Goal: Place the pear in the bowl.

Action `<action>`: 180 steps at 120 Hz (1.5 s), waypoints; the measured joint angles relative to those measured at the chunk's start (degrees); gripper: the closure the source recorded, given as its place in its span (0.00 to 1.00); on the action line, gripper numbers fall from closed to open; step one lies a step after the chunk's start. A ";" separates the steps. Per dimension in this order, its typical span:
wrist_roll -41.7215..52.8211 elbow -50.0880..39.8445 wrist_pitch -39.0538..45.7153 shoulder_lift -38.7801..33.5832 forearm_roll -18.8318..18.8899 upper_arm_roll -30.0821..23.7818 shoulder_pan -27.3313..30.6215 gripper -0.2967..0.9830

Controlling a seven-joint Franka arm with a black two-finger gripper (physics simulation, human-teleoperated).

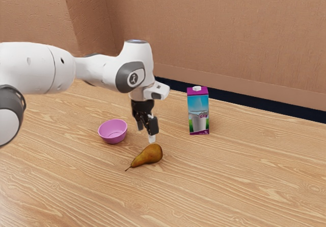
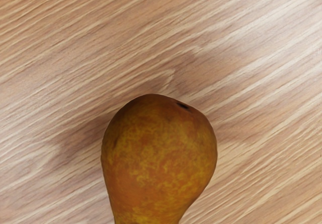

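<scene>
Wrist view cuts off the pear (image 2: 159,158) at its neck; the pincer (image 1: 145,133) stands wide.

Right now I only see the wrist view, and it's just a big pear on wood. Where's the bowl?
Observer: The pink bowl sits apart from the pear, toward the exterior view's left.

Operator: Which way does the pear's stem go?

Observer: The stem points toward the exterior view's lower left.

Operator: Anything else on the table?

Observer: Yes, a milk carton stands upright, on the exterior view's right of the gripper.
</scene>
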 joint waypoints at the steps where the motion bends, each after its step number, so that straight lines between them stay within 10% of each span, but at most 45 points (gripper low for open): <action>1: 0.48 -0.48 0.47 -0.09 -0.27 -0.03 -0.01 0.23; 90: 35.74 -7.85 13.86 1.83 -5.62 -0.39 -0.32 0.23; 180: 30.38 -7.92 16.72 5.15 -10.50 0.96 -0.15 0.23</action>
